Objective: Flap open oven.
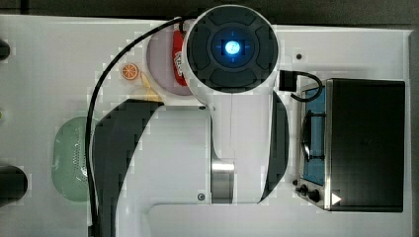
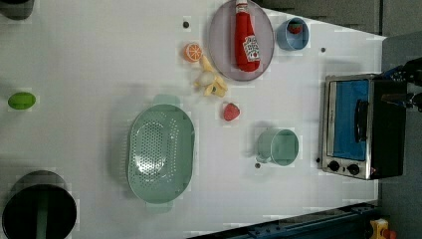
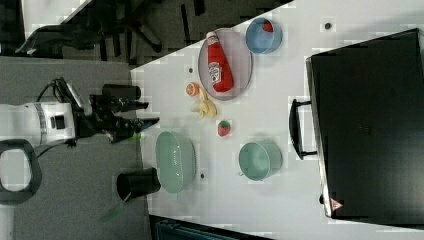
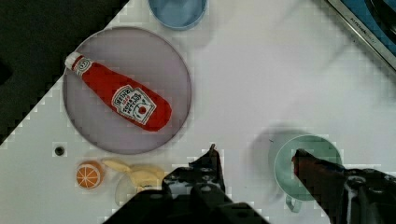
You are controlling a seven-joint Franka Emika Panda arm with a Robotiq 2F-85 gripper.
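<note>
Mug (image 2: 278, 146), strawberry (image 2: 231, 111), colander (image 2: 160, 154) before shut oven (image 2: 361, 127).

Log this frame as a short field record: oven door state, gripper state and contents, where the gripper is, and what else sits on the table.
oven door: shut; oven with blue glass flap up, dark bar handle untouched
gripper: gripper open, holding nothing
gripper position: above the white table, over the gap between the green mug and the peeled banana, apart from the oven
on plate: ketchup bottle lying on a grey plate
other items: green colander, strawberry, orange slice, blue bowl, lime
task progress: not started
</note>
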